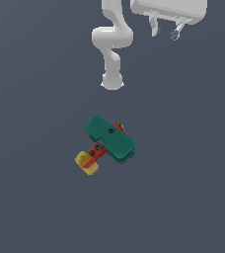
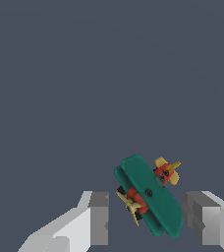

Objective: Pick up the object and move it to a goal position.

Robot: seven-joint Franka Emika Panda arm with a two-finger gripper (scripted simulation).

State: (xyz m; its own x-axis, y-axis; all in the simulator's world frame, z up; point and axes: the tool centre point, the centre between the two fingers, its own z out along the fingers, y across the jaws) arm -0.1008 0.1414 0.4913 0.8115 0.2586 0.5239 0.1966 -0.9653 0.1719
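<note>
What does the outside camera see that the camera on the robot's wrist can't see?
Only the exterior view shows the white jointed robot arm and how far the toy lies from it, on the dark grey floor with nothing touching it. Only the wrist view shows the two grey finger pads up close, spread apart, with the toy seen between them and farther away. Both show the open gripper and the toy with a teal-green rounded slab, a red-orange stem and a yellow end block.

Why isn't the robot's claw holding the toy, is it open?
Open. The end effector hangs high with its two fingers spread apart and nothing between them; the toy lies apart on the grey floor.
</note>
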